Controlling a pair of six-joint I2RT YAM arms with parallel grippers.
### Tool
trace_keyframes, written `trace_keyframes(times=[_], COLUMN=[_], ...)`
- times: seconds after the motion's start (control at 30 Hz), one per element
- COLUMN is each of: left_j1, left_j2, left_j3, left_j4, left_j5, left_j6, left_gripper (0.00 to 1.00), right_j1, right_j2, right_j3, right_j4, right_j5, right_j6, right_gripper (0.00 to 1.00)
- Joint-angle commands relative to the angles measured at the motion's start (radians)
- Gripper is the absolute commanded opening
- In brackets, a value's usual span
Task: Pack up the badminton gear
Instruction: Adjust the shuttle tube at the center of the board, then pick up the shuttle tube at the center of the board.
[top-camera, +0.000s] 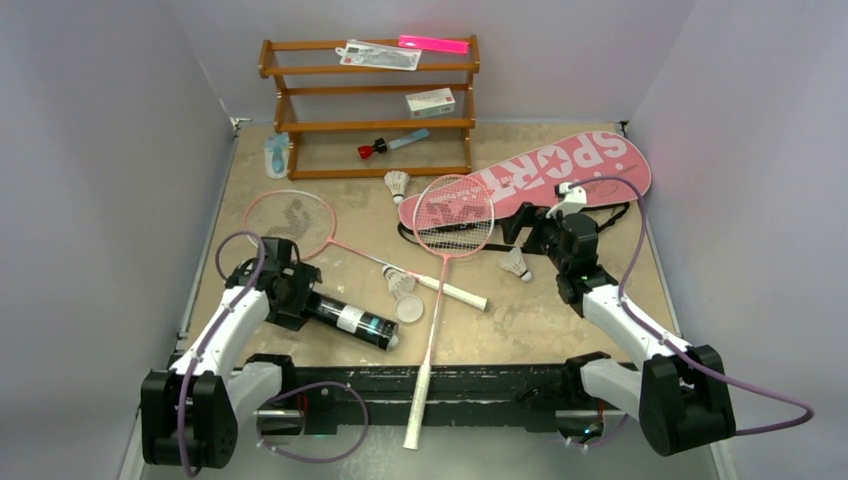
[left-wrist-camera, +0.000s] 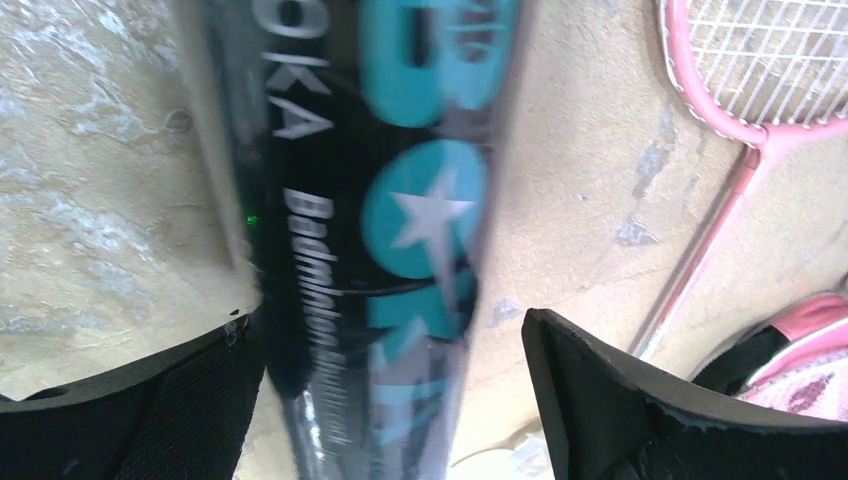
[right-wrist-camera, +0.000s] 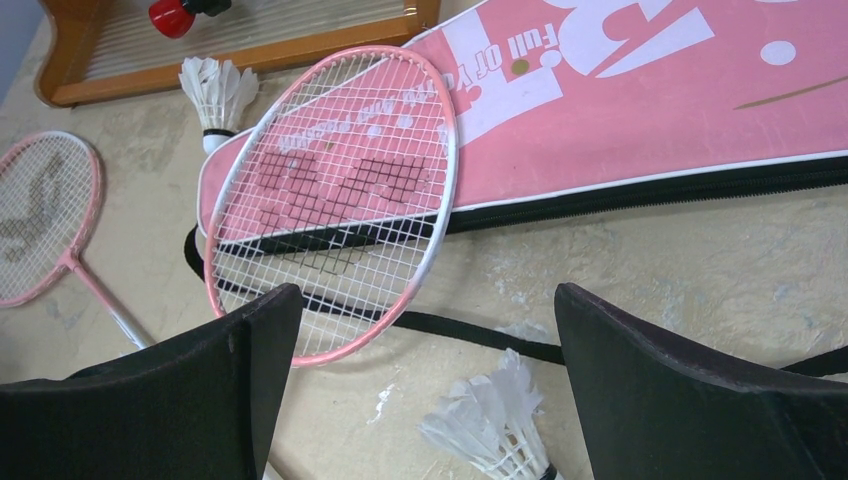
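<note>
Top view: fixed, high and behind the arm bases at the near edge. It faces down and far, taking in the whole table (top-camera: 540, 310) up to the wooden shelf (top-camera: 368, 125).
Left wrist view: very close, looking between the fingers of the left claw (left-wrist-camera: 385, 370) onto the black tube (left-wrist-camera: 370, 200), which is blurred.
Right wrist view: low and close to the table, facing far and left past the right claw (right-wrist-camera: 425, 340).
Shared, top and left wrist: the black tube.
Shared, top and right wrist: pink bag (right-wrist-camera: 650, 110), racket on the bag (right-wrist-camera: 330, 200), far-left racket (right-wrist-camera: 45, 215), shuttlecock by the shelf (right-wrist-camera: 215, 95), shuttlecock near the claw (right-wrist-camera: 490, 420).
</note>
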Motion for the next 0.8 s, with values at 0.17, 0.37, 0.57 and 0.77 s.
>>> trace_keyframes(times=[0.17,0.37,0.57,0.77], left_j1=[-0.004,-0.004,-0.003,-0.004], left_j2=[-0.077,-0.097,-0.071,-0.05], left_j3=[0.063,0.05,0.023,-0.012], left_j4=[-0.046,-0.066,-0.05,-0.017], left_j5=[0.072,0.067,0.072,0.068], left_j6=[-0.009,-0.027,-0.03,-0.03], left_gripper=[0.93,0.9,0.88,0.85], right_j1=[0.006,0.006,0.006,0.006], right_j2=[-0.007,-0.006,-0.007,-0.003], right_j3=[0.0,0.001,0.0,0.004], right_j4=[0.041,0.041,0.044,0.041], right_j5=[0.0,0.001,0.0,-0.005], right_j6=[-0.011,-0.01,-0.01,-0.009], right_gripper=[0.98,0.98,0.98,0.98])
